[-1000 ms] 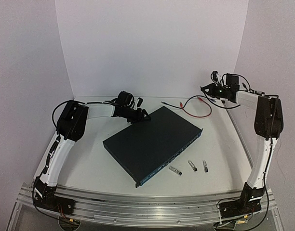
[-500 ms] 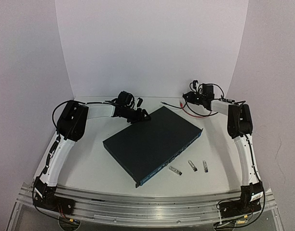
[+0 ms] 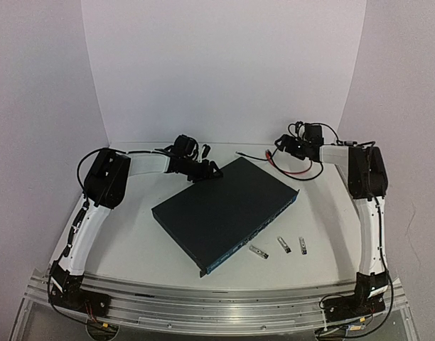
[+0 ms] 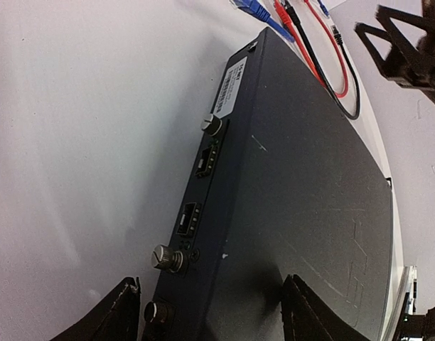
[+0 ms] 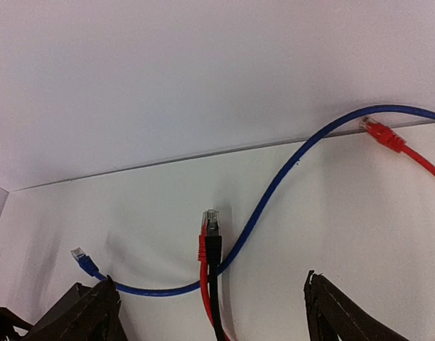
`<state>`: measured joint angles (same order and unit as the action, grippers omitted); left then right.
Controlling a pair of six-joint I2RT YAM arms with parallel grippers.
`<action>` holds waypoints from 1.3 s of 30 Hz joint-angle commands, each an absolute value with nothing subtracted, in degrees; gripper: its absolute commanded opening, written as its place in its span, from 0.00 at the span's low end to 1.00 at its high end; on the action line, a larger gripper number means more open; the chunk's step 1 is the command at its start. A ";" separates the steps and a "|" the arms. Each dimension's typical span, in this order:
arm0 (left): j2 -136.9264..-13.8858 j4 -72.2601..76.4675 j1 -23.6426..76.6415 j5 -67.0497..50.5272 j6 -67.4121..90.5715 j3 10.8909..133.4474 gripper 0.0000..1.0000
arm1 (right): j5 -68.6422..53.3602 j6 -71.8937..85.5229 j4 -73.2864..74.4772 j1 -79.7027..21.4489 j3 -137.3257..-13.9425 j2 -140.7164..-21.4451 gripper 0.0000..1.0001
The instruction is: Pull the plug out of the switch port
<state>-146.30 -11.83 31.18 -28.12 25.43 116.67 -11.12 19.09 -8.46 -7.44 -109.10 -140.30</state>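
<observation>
right end effector (image 3: 284, 145), open and empty, has swung inward over cables (image 5: 211, 238); left end effector (image 4: 210, 284), open, straddles the switch (image 3: 228, 204); ports (image 3: 264, 226) look vacant.

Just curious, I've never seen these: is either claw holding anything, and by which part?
Nothing looks gripped. The right gripper is open over loose cables; the left gripper, open, straddles one end of the switch.

Table (image 3: 132, 245) with switch (image 3: 224, 209), cables (image 3: 294, 170), metal pieces (image 3: 281, 244)
</observation>
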 commanded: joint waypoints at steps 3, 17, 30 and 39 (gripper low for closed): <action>-146.31 -19.39 31.03 -18.91 24.04 112.27 0.68 | -1.85 17.72 -4.24 -7.45 -86.20 -114.26 0.89; -114.44 -17.09 30.86 9.75 27.46 94.72 1.00 | 7.20 17.96 6.68 -7.46 -50.23 -79.14 0.92; -79.17 -18.53 30.85 24.87 42.32 54.52 1.00 | 9.28 20.75 11.16 -7.47 -35.49 -64.65 0.94; -68.46 -19.40 30.76 21.18 41.16 47.91 1.00 | 14.61 19.42 12.20 -7.45 -29.54 -57.16 0.95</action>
<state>-73.69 -19.60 30.92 22.52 40.84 47.95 12.14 20.00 11.48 -7.42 -30.62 -60.62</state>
